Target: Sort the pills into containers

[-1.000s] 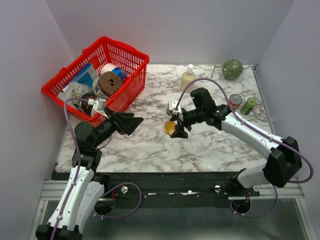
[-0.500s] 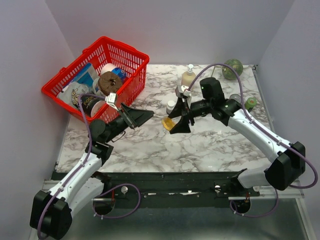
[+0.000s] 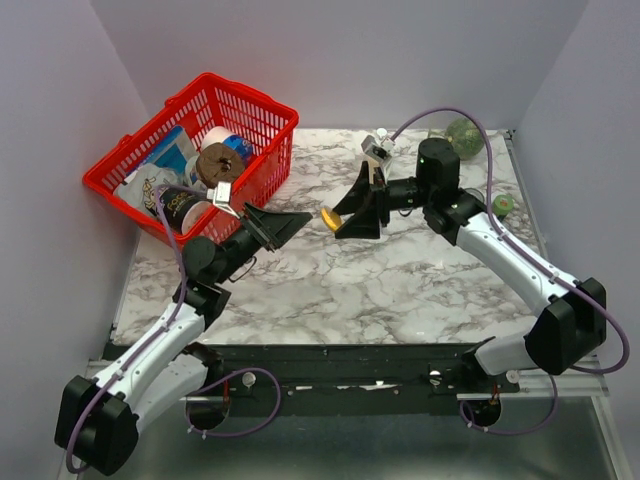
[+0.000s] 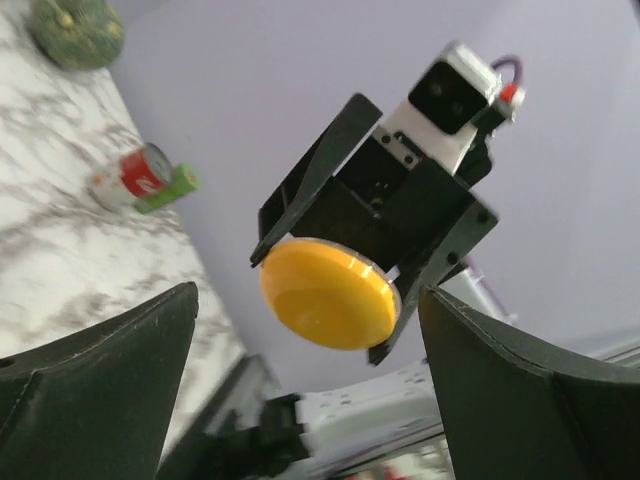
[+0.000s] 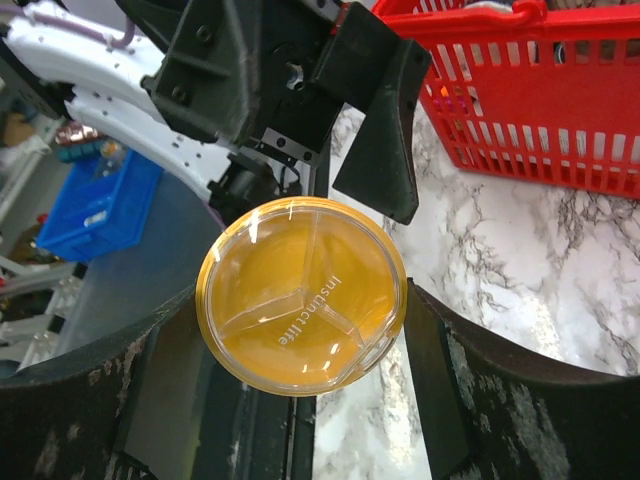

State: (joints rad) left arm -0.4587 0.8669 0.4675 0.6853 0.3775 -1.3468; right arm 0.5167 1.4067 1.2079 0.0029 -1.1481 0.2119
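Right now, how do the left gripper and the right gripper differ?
The right gripper clamps a round amber case by its rim; the left gripper holds nothing. The left gripper's jaws stand wide open, while the right gripper's are spread only as far as the case. Both hang above the marble table and point at each other.

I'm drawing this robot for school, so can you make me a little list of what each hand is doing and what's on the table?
Right gripper: closed on a round orange plastic dish with a clear lid, held in the air
Left gripper: open, empty, pointing at the dish
Dish inside: three sections; pills cannot be made out
Far left: red plastic basket holding packets
Far right: red-labelled can, small green can, green gourd
Surface: white marble table
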